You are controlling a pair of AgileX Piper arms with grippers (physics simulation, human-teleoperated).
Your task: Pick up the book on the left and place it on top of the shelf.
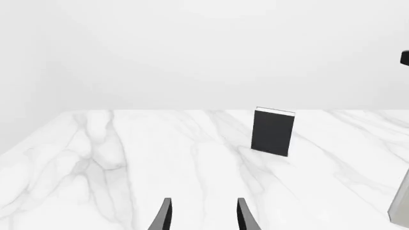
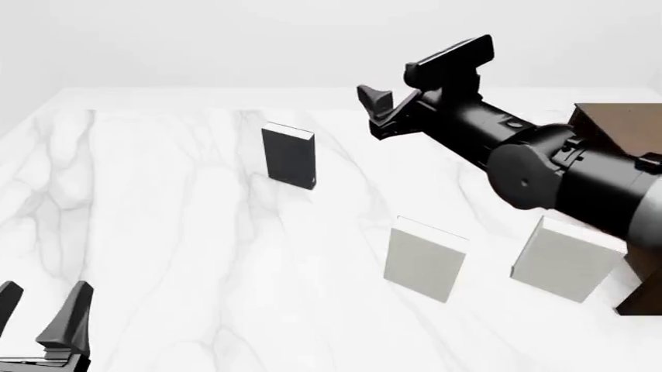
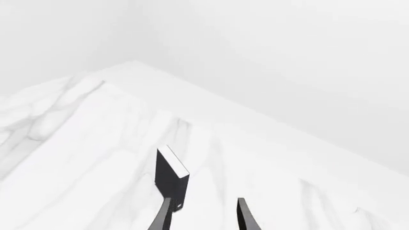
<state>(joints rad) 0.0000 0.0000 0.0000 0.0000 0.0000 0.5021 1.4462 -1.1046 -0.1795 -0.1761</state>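
Note:
The black book point(image 2: 288, 156) stands upright on the marble table, left of centre, with its white page edge on top. It also shows in the left wrist view point(image 1: 273, 132) and the right wrist view point(image 3: 171, 179). My right gripper point(image 2: 374, 108) is open and empty, in the air to the right of the book and above it; its wrist view point(image 3: 203, 218) looks down on the book. My left gripper point(image 2: 39, 306) is open and empty near the table's front left corner, far from the book. The dark brown shelf point(image 2: 621, 124) is at the right edge, mostly hidden by my right arm.
Two white-covered books stand upright on the right side, one in the middle point(image 2: 424, 258) and one beside the shelf point(image 2: 567, 258). The right arm point(image 2: 538, 167) reaches over them. The edge of a white book point(image 1: 401, 201) shows in the left wrist view.

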